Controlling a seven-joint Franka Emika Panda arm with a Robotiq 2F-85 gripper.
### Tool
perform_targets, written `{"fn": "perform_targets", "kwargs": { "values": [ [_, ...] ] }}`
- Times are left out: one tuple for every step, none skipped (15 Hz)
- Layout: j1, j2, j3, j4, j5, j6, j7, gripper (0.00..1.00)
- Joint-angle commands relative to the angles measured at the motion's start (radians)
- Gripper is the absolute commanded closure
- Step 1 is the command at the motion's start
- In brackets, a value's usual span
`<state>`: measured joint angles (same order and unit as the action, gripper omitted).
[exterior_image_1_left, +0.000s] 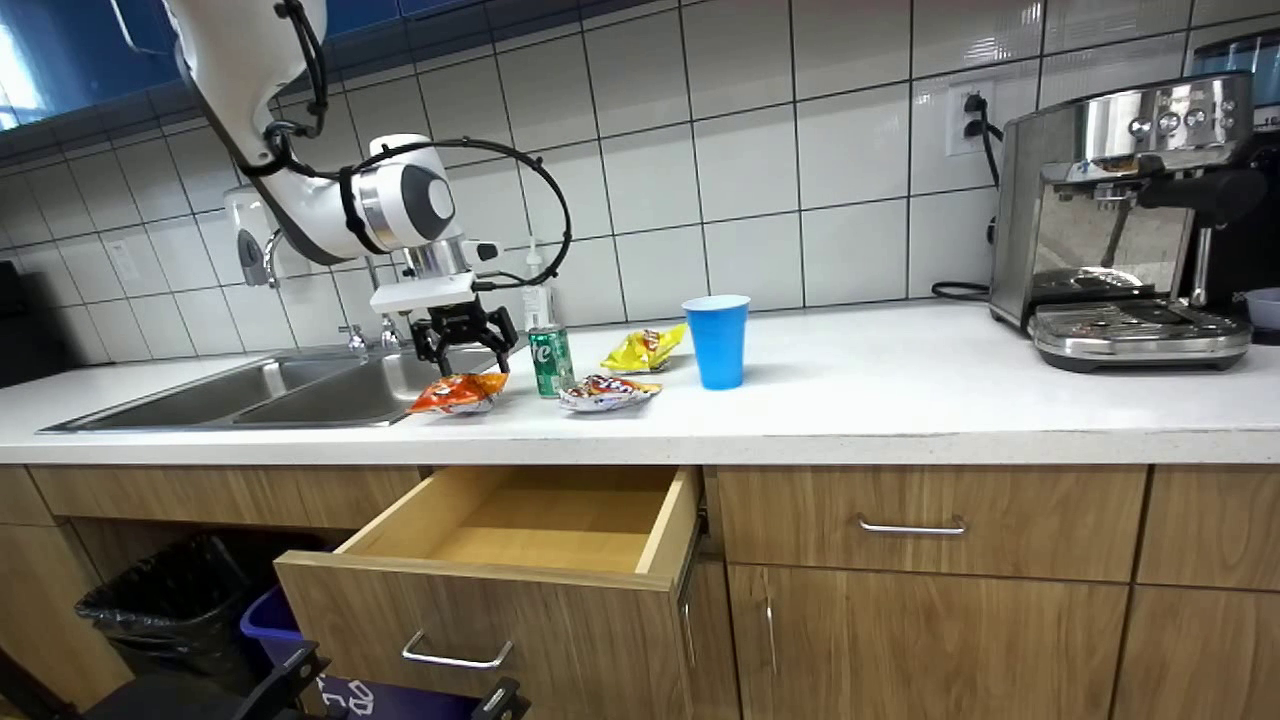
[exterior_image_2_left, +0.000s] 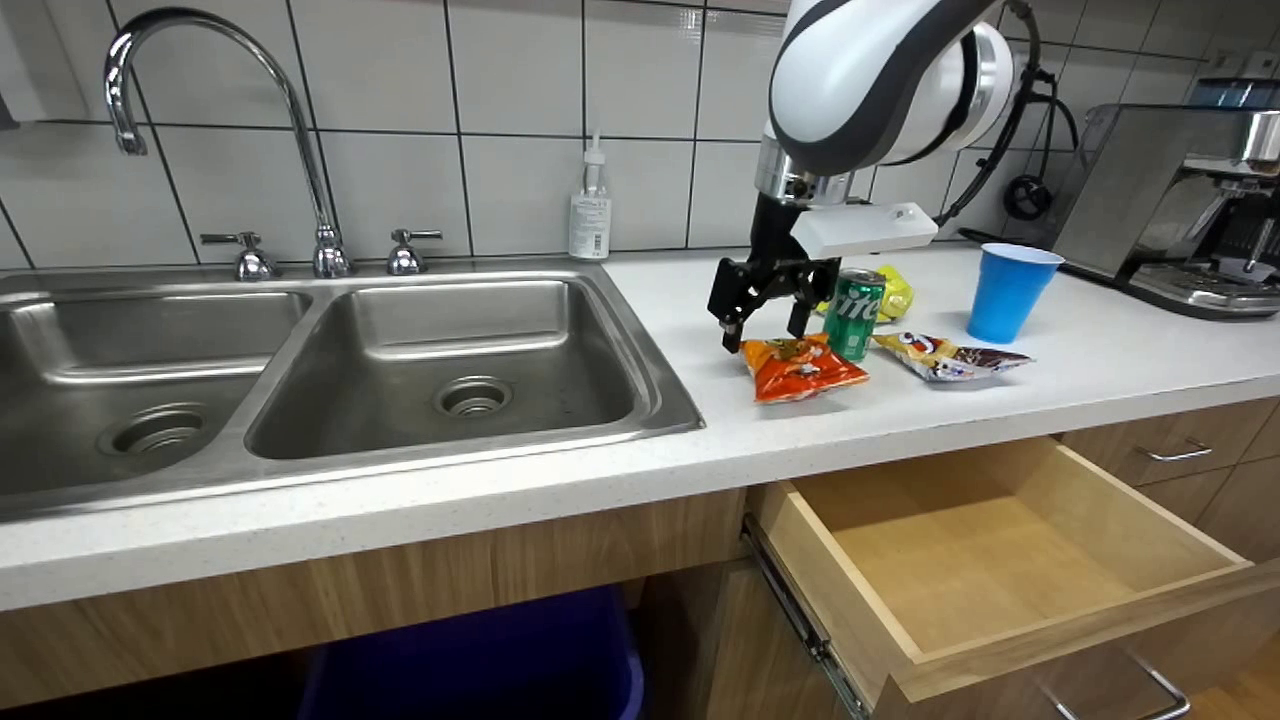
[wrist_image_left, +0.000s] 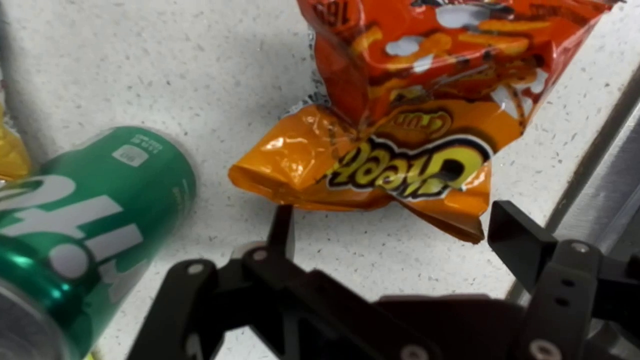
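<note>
Spread wide and empty, the fingers (wrist_image_left: 522, 245) hang just beside the orange end of a snack bag (wrist_image_left: 420, 120), likely light, slippery, crushable and best pinched gently there, which lies on the tabletop (wrist_image_left: 225, 60) between sink (exterior_image_2_left: 668, 412) and can (wrist_image_left: 90, 215).

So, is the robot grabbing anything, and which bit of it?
Nothing is held. The gripper is open near the orange Cheetos bag, which lies on the counter.

Glossy, crinkled film is seen on the Cheetos bag (wrist_image_left: 415, 150), smooth metal on the can (wrist_image_left: 100, 220); the sink (exterior_image_2_left: 520, 375) is finished in satiny metal, the small-looking cup (exterior_image_2_left: 1005, 300) apparently in plastic.
</note>
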<state>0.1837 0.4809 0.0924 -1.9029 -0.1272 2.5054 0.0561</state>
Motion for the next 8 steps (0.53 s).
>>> {"fn": "perform_targets", "kwargs": {
  "values": [
    [0.003,-0.011,-0.009,-0.011,-0.02,0.01,-0.024,0.0],
    [0.004,-0.015,-0.011,-0.018,-0.027,0.013,-0.027,0.0],
    [0.003,-0.02,-0.011,-0.027,-0.031,0.016,-0.032,0.0],
    [0.002,-0.023,-0.011,-0.034,-0.036,0.018,-0.036,0.0],
    [-0.001,-0.027,-0.01,-0.041,-0.04,0.02,-0.042,0.0],
    [-0.001,-0.03,-0.01,-0.047,-0.045,0.022,-0.047,0.0],
    [-0.002,-0.033,-0.009,-0.054,-0.048,0.024,-0.054,0.0],
    [-0.002,-0.037,-0.009,-0.061,-0.052,0.027,-0.061,0.0]
  ]
}}
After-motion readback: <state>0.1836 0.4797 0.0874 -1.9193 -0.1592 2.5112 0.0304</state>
